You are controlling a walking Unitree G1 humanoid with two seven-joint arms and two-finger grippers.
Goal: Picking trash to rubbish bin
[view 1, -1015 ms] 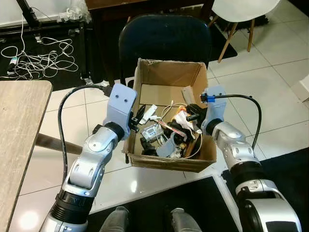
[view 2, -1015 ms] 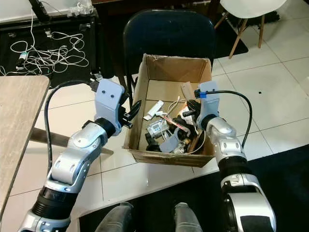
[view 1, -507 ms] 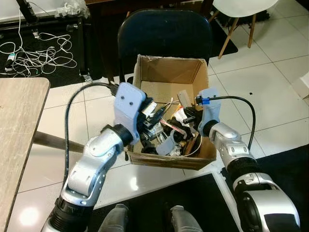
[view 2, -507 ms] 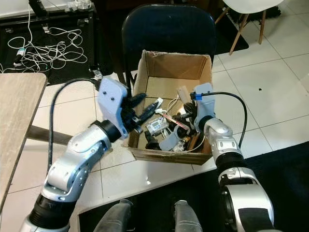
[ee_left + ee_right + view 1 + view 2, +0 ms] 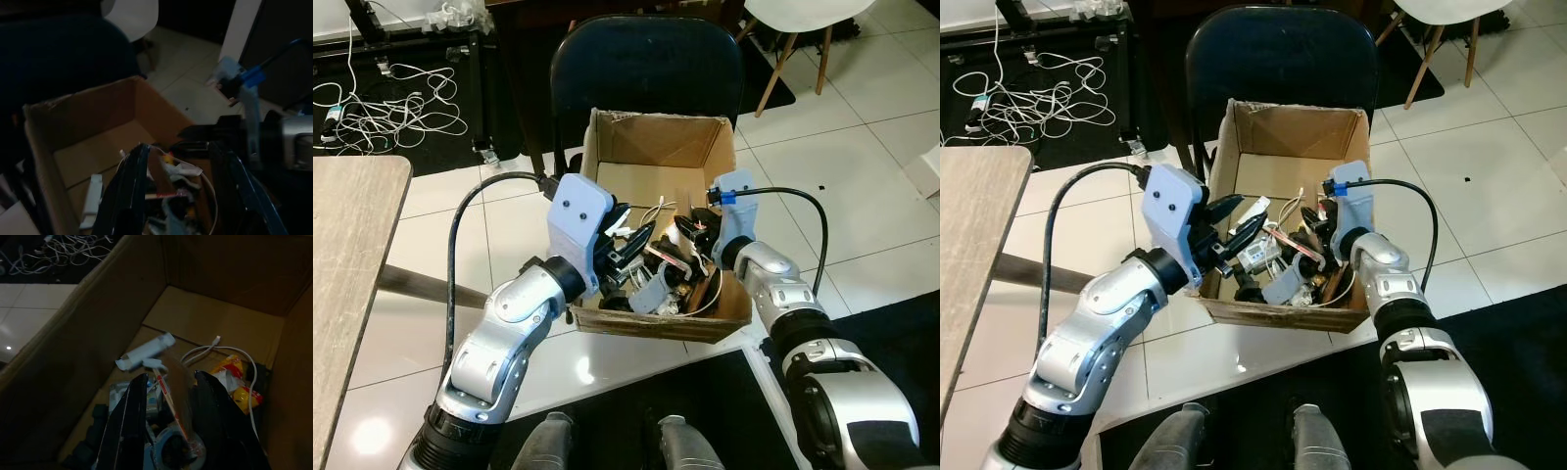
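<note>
A cardboard box (image 5: 656,152) on the seat of a dark blue chair serves as the bin and holds mixed trash: a white tube (image 5: 146,350), a white cable (image 5: 200,352), a yellow-red wrapper (image 5: 234,377) and a tape roll (image 5: 171,450). My left gripper (image 5: 628,240) hangs open just inside the box's left wall, above the pile, its fingers (image 5: 129,196) spread wide and holding nothing. My right gripper (image 5: 695,227) reaches down into the box's right side. Its fingers (image 5: 132,426) stand close together with a brownish strip (image 5: 178,387) between them.
The dark blue chair's back stands right behind the box. A wooden table (image 5: 352,264) is at the left, and loose cables (image 5: 391,98) lie on the floor beyond it. A white chair (image 5: 803,20) is at the back right, a black mat (image 5: 891,333) at the right.
My left gripper has swung right, from outside the box's left wall to over the trash inside. My right gripper has hardly moved.
</note>
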